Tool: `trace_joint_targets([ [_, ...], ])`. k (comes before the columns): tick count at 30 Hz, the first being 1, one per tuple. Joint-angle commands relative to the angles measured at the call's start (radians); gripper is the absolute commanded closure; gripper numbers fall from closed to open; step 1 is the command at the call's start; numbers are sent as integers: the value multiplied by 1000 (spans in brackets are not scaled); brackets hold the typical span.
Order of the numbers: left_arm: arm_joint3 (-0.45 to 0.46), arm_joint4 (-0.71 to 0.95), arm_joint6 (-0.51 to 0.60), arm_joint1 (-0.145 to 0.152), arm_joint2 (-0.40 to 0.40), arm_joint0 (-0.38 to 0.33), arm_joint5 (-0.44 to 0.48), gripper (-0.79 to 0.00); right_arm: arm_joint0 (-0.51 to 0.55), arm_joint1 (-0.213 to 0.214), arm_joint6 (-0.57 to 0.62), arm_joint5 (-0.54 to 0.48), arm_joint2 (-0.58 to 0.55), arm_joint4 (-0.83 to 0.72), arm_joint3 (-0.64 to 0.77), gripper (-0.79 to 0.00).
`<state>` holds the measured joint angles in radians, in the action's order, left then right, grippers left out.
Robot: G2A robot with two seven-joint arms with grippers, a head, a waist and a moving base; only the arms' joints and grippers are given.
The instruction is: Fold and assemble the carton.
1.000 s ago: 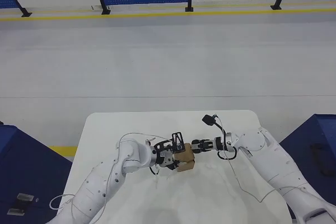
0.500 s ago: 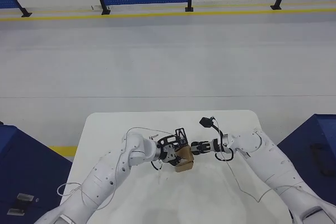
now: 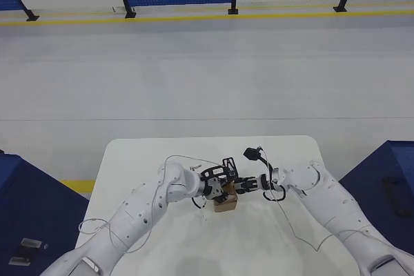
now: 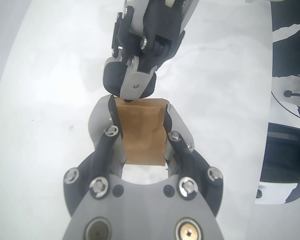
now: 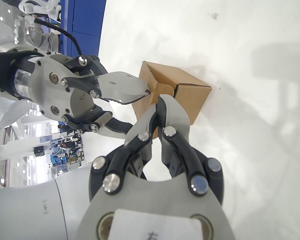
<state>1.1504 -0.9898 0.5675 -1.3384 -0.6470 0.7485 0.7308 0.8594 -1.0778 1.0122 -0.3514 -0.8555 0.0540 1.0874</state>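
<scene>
Top view and both wrist views: the carton (image 3: 225, 202), a small brown box, is set on the white table (image 3: 145, 159) near its middle, between the two arms; a curved flap is seen folded across the end facing the right gripper (image 5: 159, 101), and the inside is hidden, so its contents cannot be told; the carton is clasped by the left gripper (image 4: 139, 103), whose fingers are spread to the box's width and laid against two opposite sides; the right gripper's fingers are closed together with nothing seen between them, their tips set against the carton's edge beside the flap. Compared with one second earlier, the left arm is swung farther over the table and its gripper is brought more nearly above the carton; the carton is shifted slightly toward the robot.
</scene>
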Motion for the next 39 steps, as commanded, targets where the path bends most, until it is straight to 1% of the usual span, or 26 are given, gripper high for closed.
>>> trace_joint_targets([
  [1, -9, 4, -5, -3, 2, -3, 0, -326, 1, -1, 1, -2, -1, -1, -1, 0],
  [8, -32, 17, -43, -8, -2, -8, 29, -323, 5, -2, 3, -17, -8, -16, -5, 0],
  [12, -15, 36, -49, 5, -34, -1, 69, -320, 5, -2, 3, -16, -11, -12, -3, 0],
  [14, 21, 23, -33, 20, -60, 13, 83, -332, 6, -2, 4, -15, -13, -11, -1, 0],
  [16, 69, -4, -8, 41, -96, 36, 99, -345, 6, -3, 5, -12, -14, -12, 0, 0],
  [19, 141, -53, 75, 80, -163, 85, 122, -351, 5, -4, 7, -10, -14, -10, 1, 0],
  [22, 197, -54, 175, 117, -233, 140, 154, -379, 4, -5, 9, -9, -14, -9, 0, 0],
  [25, 229, -16, 255, 142, -277, 186, 178, -351, 3, -5, 9, -8, -13, -3, 1, 0],
  [26, 233, -2, 279, 145, -279, 194, 180, -323, 3, -6, 9, -7, -13, -2, 2, 0],
  [28, 235, 18, 319, 146, -263, 197, 169, -323, 2, -6, 10, -5, -13, 0, 4, 0],
  [31, 200, 51, 330, 135, -221, 176, 145, -317, 1, -8, 11, -1, -12, 3, 9, 0],
  [37, 57, 84, 279, 92, -117, 91, 106, -280, 3, -9, 12, 3, -15, 4, 16, 0],
  [39, 11, 84, 259, 77, -86, 64, 106, -286, 4, -9, 13, 4, -16, 4, 17, 0],
])
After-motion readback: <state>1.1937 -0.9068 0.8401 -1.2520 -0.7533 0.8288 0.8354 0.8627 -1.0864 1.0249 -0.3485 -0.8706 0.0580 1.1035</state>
